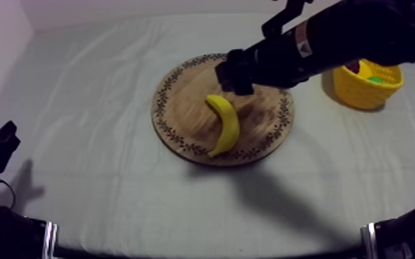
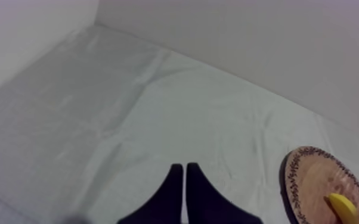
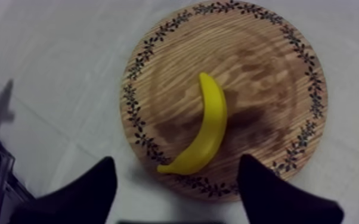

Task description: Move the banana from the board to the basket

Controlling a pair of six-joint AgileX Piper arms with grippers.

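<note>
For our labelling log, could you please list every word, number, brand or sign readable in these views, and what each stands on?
No text can be read.
White sticker on the right arm: its marks are too blurred to read.
Wooden board: rim bears only a leaf pattern, no letters.
Yellow basket and banana: no markings.

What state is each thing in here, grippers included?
banana: lying on the board, ungripped.
board: lying flat, banana on it.
basket: upright, no banana inside.
right gripper: open above the banana.
left gripper: shut on nothing, off the board.
</note>
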